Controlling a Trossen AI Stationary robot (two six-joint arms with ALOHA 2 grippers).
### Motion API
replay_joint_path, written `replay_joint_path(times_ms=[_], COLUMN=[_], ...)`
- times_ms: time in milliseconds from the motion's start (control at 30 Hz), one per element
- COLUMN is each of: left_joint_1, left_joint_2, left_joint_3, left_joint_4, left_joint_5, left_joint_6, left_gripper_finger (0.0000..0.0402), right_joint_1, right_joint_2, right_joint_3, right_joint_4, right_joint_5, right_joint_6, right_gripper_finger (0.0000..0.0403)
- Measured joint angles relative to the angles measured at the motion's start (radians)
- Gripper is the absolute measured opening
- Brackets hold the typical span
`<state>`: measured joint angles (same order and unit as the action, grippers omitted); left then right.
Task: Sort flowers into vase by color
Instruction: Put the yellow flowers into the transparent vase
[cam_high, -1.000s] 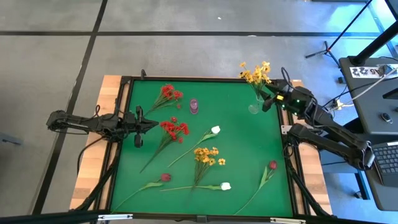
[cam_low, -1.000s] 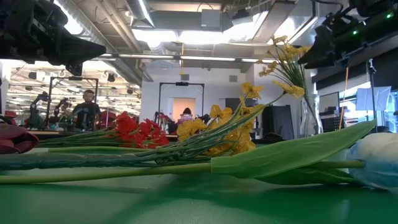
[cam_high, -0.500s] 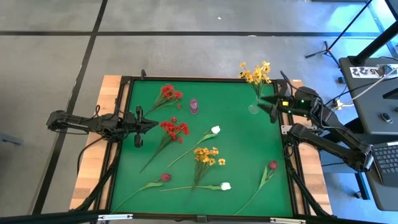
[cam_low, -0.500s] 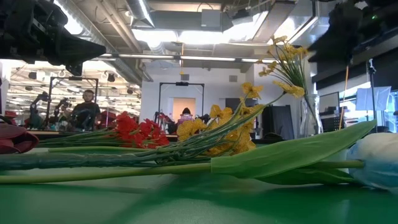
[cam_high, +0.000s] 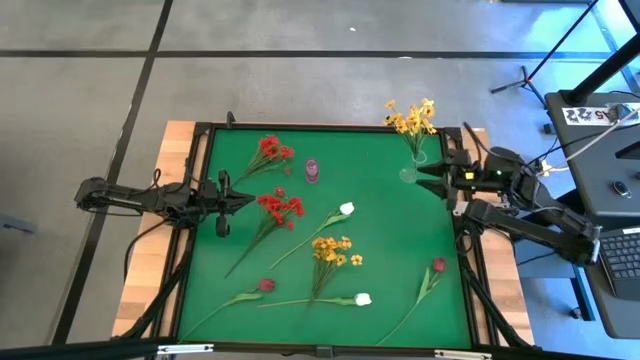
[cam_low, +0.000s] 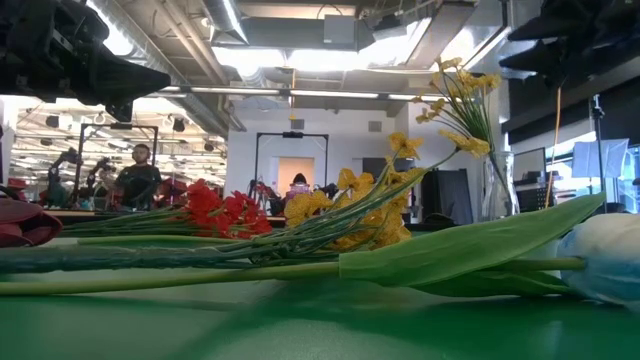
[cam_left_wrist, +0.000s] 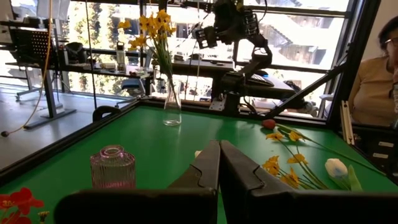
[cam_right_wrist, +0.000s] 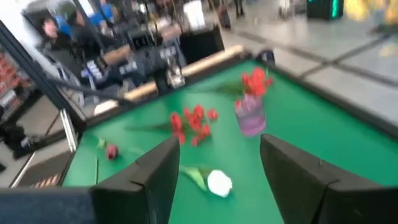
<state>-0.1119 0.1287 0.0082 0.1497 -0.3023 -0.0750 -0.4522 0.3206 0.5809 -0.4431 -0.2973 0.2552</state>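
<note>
In the high view a yellow-orange spray (cam_high: 412, 120) stands with its stem in a clear vase (cam_high: 409, 175) near the far right corner. My right gripper (cam_high: 428, 172) hovers just to the right of this vase, open and empty, fingers pointing left. A small pink vase (cam_high: 312, 170) stands far of centre. Lying flat on the green mat are two red sprays (cam_high: 270, 152) (cam_high: 277, 208), a yellow-orange spray (cam_high: 335, 250), two white buds (cam_high: 346, 209) (cam_high: 362, 299) and two maroon buds (cam_high: 266, 285) (cam_high: 438, 265). My left gripper (cam_high: 238, 200) waits shut at the left edge.
A black frame (cam_high: 460, 250) borders the green mat, with wooden table edge (cam_high: 150, 270) outside it. In the left wrist view a person (cam_left_wrist: 378, 81) sits beyond the table. A stand and a desk with a keyboard (cam_high: 620, 250) are to the right.
My right gripper has drawn back from the stem of the yellow-orange spray in the clear vase toward the table's near edge. The spray stays standing in the vase. In the low view the gripper has moved upward.
</note>
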Motion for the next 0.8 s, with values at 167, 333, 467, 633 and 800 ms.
replay_joint_path(times_ms=[167,333,467,633,800], left_joint_1=[0.000,0.000,0.000,0.000,0.000], left_joint_2=[0.000,0.000,0.000,0.000,0.000], left_joint_3=[0.000,0.000,0.000,0.000,0.000], left_joint_4=[0.000,0.000,0.000,0.000,0.000], left_joint_5=[0.000,0.000,0.000,0.000,0.000], left_joint_6=[0.000,0.000,0.000,0.000,0.000], left_gripper_finger=[0.0000,0.0000,0.0000,0.0000,0.0000], right_joint_1=[0.197,0.390,0.516,0.644,0.746], right_joint_2=[0.009,0.042,0.066,0.092,0.098], right_joint_3=[0.000,-0.030,-0.058,-0.083,-0.142], right_joint_4=[0.068,0.121,0.135,0.139,0.151], right_joint_5=[0.202,0.375,0.485,0.573,0.624], right_joint_6=[0.003,0.002,0.004,0.030,0.075], right_gripper_finger=[0.0223,0.0223,0.0223,0.0223,0.0223])
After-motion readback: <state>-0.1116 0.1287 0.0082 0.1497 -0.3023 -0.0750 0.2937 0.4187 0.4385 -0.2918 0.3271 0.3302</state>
